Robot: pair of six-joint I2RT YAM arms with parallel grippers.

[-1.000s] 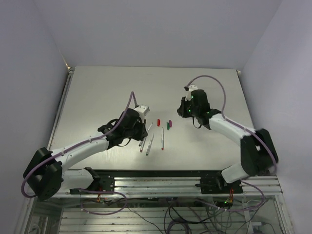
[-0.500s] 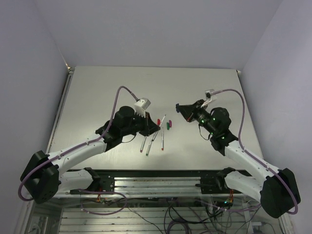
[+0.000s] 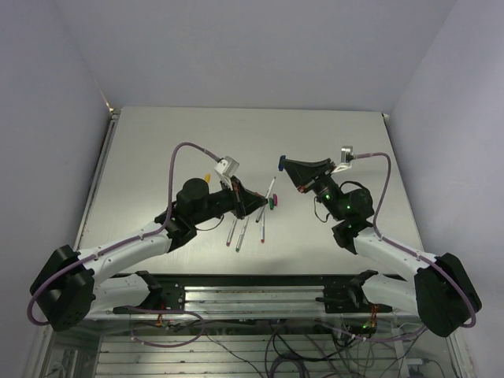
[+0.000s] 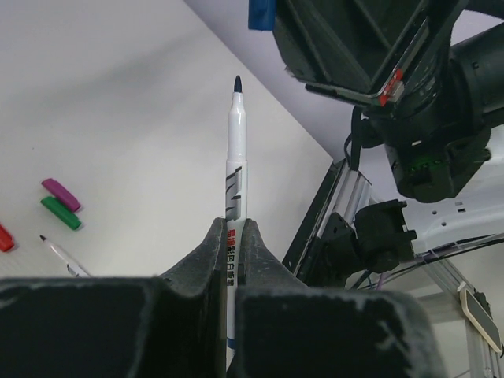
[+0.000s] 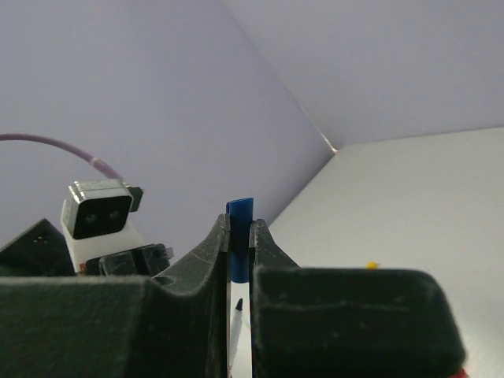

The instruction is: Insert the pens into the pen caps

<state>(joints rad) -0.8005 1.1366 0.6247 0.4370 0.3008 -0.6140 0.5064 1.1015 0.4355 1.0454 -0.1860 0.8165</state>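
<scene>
My left gripper [image 3: 253, 206] is shut on a silver-grey pen [image 3: 268, 194] and holds it above the table, dark tip up toward the right arm; the pen also shows in the left wrist view [image 4: 235, 157]. My right gripper [image 3: 284, 165] is shut on the blue cap [image 3: 281, 164], which sticks out between its fingertips in the right wrist view [image 5: 239, 224]. The cap [image 4: 261, 12] hangs a little above and right of the pen tip. Three pens [image 3: 242, 231] lie on the table. The purple cap [image 4: 61, 194], green cap [image 4: 61, 213] and red cap [image 4: 4, 236] lie beside them.
A yellow cap [image 3: 206, 177] lies on the table behind the left arm; it also shows in the right wrist view [image 5: 372, 264]. The left wrist camera [image 5: 98, 213] is close in front of the right gripper. The aluminium frame rail [image 3: 260, 295] runs along the near edge.
The left gripper has lifted the pen off the table and tilted it up to the right. The right gripper has risen and tilted up with the blue cap.
</scene>
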